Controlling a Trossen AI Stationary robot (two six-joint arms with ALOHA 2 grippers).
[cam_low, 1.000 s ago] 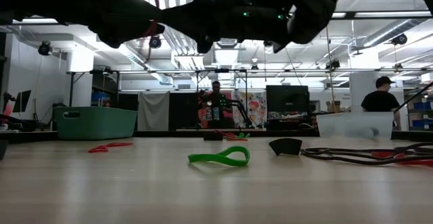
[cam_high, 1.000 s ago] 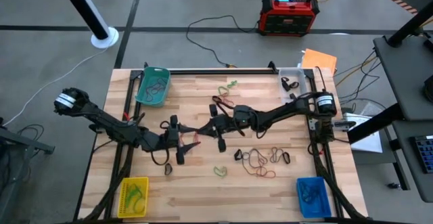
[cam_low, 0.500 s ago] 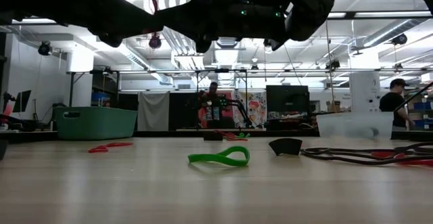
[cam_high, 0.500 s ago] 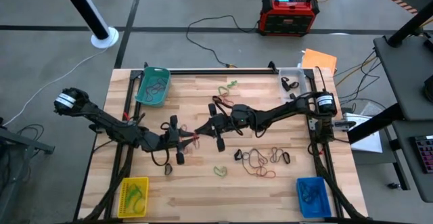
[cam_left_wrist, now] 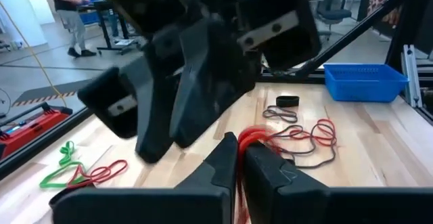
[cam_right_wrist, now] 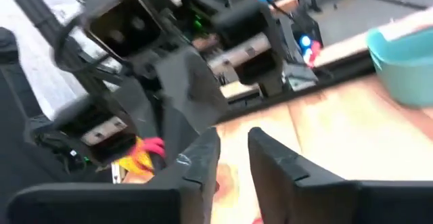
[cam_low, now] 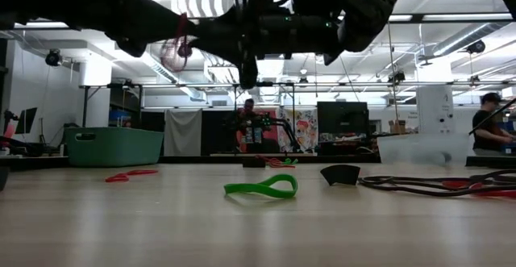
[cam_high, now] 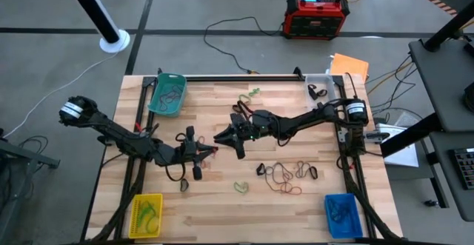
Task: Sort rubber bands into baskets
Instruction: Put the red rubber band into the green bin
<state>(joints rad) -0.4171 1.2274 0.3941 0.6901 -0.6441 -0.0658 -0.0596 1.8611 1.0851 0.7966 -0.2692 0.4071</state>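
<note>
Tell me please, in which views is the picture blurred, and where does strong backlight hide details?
Right wrist view: heavy motion blur over the left gripper and teal basket. Left wrist view: the right gripper close ahead is soft, the blue basket sharper. Low view: bright ceiling lights make both arms black silhouettes; the green rubber band is clear. High view: even and sharp.

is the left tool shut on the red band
Shut on it: left tool fingers pressed together, red band pinched at their tips.
</note>
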